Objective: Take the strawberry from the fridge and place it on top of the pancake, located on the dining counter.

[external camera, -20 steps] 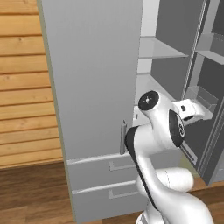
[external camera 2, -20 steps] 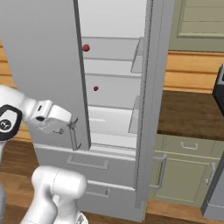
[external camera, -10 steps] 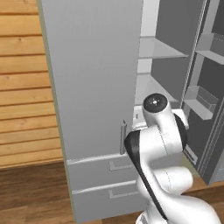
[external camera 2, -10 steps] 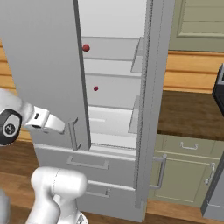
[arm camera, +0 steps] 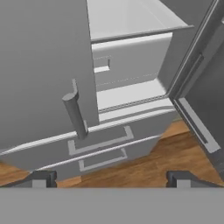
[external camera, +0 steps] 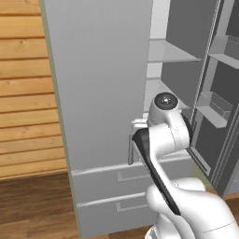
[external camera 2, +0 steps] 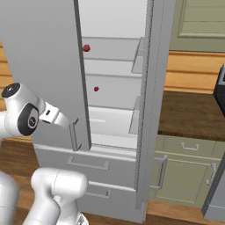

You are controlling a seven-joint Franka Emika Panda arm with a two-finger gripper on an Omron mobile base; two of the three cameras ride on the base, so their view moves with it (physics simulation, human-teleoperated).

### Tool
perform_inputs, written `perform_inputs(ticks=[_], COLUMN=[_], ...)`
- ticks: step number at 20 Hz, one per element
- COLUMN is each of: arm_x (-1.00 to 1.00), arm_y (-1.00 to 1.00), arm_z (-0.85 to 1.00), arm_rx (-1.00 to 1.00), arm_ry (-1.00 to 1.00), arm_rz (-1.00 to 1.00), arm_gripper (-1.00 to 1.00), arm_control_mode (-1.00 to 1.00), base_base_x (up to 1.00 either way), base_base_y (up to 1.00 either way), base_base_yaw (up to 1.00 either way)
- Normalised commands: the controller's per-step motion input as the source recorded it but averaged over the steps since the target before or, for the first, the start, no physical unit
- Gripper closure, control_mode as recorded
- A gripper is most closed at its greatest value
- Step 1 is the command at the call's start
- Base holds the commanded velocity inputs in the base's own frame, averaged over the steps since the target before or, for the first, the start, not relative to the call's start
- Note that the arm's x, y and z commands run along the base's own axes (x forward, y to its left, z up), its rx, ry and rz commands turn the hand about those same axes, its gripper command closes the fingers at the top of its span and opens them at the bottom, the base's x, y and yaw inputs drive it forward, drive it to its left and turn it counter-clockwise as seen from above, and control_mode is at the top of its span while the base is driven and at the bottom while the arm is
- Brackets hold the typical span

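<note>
The robot's two-finger end effector [arm camera: 109, 177] stood released, its dark fingertips [arm camera: 40, 178] set wide apart and grasping nothing, in front of the upper end of the vertical bar handle [arm camera: 75, 111] on the closed left door of the tall light grey fridge [external camera: 98, 84]. In the right base view the end effector [external camera 2: 74, 122] sat just beside that handle [external camera 2: 74, 137], at the near edge of the door; whether it touched the bar could not be told.

Below the handle ran the fridge's two lower drawers [arm camera: 100, 146], each with a flat recessed pull. The right door [external camera 2: 147, 105] stood open, showing the white shelved interior [external camera 2: 112, 83]. A tiny dark red roundish strawberry [external camera 2: 96, 89] rested on the middle shelf, well apart from the end effector and above it. A second small dark red round item [external camera 2: 86, 48] sat on the shelf above, close to the edge of the closed door; what it was could not be made out.

In the left base view the white arm [external camera: 165, 135] rose in front of the drawers, and the open door's inner bins [external camera: 214, 108] showed at the right. Horizontal wood-plank walling [external camera: 25, 88] lay left of the fridge. To the right stood olive-green cabinets [external camera 2: 186, 176] under a dark brown surface [external camera 2: 189, 114].
</note>
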Motion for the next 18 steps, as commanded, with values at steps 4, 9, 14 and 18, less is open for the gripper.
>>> perform_inputs(ticks=[4, 9, 14, 18], arm_x=[0.55, 0.55, 0.28, 0.38], arm_y=[0.13, 0.08, 0.01, 0.02], arm_z=[-0.19, -0.18, -0.1, -0.26], arm_rx=[0.08, 0.06, 0.02, 0.0], arm_ry=[0.0, 0.0, 0.01, 0.03], arm_rz=[0.0, 0.0, 0.0, 0.0], arm_gripper=[-1.0, -1.0, -1.0, -1.0], arm_control_mode=[-1.0, -1.0, -1.0, -1.0], base_base_x=[0.0, 0.0, 0.0, 0.0], base_base_y=[0.0, 0.0, 0.0, 0.0], base_base_yaw=[0.0, 0.0, 0.0, 0.0])
